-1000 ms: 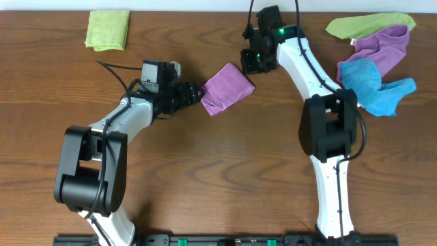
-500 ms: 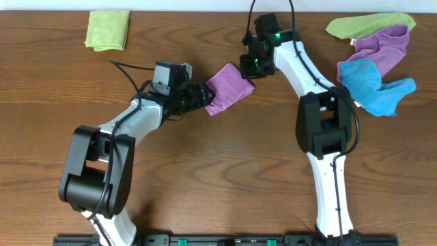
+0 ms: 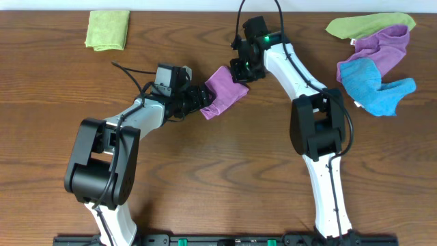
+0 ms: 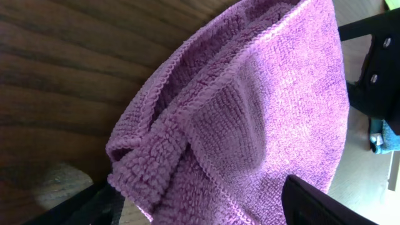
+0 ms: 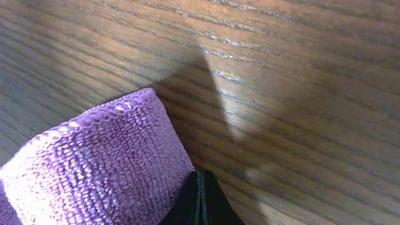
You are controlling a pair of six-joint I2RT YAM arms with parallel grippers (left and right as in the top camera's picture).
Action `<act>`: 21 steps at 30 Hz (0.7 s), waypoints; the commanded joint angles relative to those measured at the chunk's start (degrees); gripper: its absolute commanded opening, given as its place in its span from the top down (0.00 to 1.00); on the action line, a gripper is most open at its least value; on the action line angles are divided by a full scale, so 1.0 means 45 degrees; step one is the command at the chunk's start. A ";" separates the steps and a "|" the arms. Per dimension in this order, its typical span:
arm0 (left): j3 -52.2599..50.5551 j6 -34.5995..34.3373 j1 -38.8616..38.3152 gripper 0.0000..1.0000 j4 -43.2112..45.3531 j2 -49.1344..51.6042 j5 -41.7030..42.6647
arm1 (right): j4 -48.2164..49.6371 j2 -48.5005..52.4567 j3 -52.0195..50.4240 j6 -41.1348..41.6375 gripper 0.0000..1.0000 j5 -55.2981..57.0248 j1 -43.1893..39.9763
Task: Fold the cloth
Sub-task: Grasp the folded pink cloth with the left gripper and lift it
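Observation:
A folded purple cloth (image 3: 225,89) lies on the wooden table between my two grippers. My left gripper (image 3: 199,98) is at the cloth's lower left end. In the left wrist view its two fingers (image 4: 200,209) stand wide apart with the thick folded edge of the cloth (image 4: 250,112) between them, so it is open. My right gripper (image 3: 242,71) is at the cloth's upper right corner. In the right wrist view its fingertips (image 5: 200,199) are pressed together beside the cloth's corner (image 5: 106,162), with no cloth between them.
A folded green cloth (image 3: 108,29) lies at the back left. A loose pile at the back right holds a green cloth (image 3: 369,25), a purple cloth (image 3: 384,48) and a blue cloth (image 3: 374,85).
My left gripper has moved right onto the cloth's lower left end. My right gripper has moved left to the cloth's upper right corner. The cloth has shifted slightly left.

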 commanded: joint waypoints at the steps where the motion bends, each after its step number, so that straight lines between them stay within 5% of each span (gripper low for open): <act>1: -0.0039 -0.0301 -0.0039 0.18 -0.0019 0.0330 0.0219 | -0.0131 0.0228 0.0019 0.0189 0.98 -0.0627 0.0126; 13: -0.0039 -0.0291 -0.0083 0.21 -0.0214 0.0330 -0.0117 | -0.0403 0.0228 0.0019 0.0185 0.98 -0.0612 0.0646; 19: -0.0039 -0.0291 -0.0121 0.45 -0.0389 0.0335 -0.0267 | -0.0403 0.0228 0.0019 0.0185 0.99 -0.0568 0.0617; 21: -0.0044 -0.0291 -0.0121 0.62 -0.0408 0.0335 -0.0267 | -0.0413 0.0228 0.0019 0.0185 0.99 -0.0568 0.0617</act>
